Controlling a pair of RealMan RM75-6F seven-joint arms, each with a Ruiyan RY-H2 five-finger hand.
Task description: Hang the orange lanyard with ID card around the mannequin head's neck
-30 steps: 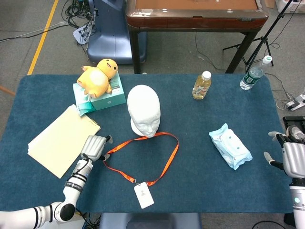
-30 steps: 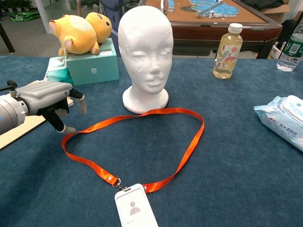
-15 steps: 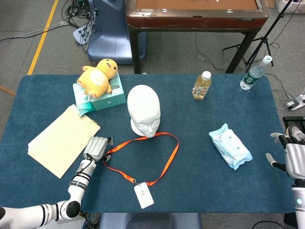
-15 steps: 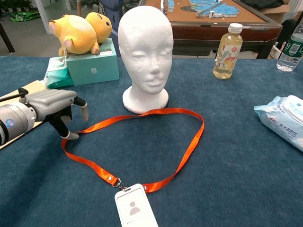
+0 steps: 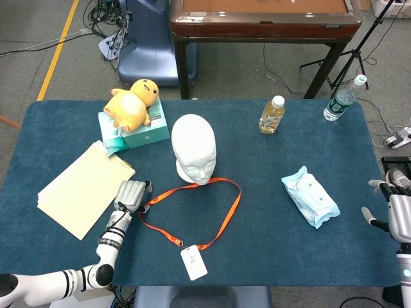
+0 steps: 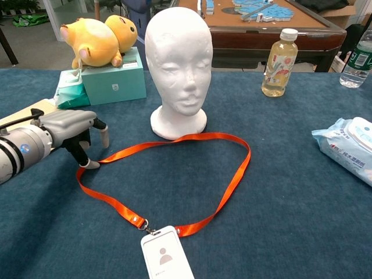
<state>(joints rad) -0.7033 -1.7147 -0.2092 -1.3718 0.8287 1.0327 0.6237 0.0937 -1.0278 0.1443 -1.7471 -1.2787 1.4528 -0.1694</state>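
The orange lanyard (image 5: pixel 231 213) (image 6: pixel 239 173) lies as an open loop flat on the blue table (image 5: pixel 270 224), its white ID card (image 5: pixel 194 263) (image 6: pixel 167 258) at the near end. The white mannequin head (image 5: pixel 194 147) (image 6: pixel 177 64) stands upright just behind the loop's far edge. My left hand (image 5: pixel 131 196) (image 6: pixel 67 129) hovers palm down at the loop's left bend, fingers apart, one fingertip (image 6: pixel 88 164) touching the table beside the strap, with nothing held. My right hand (image 5: pixel 398 215) sits at the table's right edge, fingers spread and empty; the chest view does not show it.
A yellow plush (image 5: pixel 131 102) lies on a teal box (image 5: pixel 146 131) at the back left, with cream papers (image 5: pixel 83 186) left of my left hand. A tea bottle (image 5: pixel 272 114), a water bottle (image 5: pixel 340 102) and a wipes pack (image 5: pixel 309 196) stand to the right.
My left hand has crept forward and inward to the lanyard's left bend and lowered a fingertip beside the strap. My right hand has drifted slightly toward the right edge. The lanyard has not moved.
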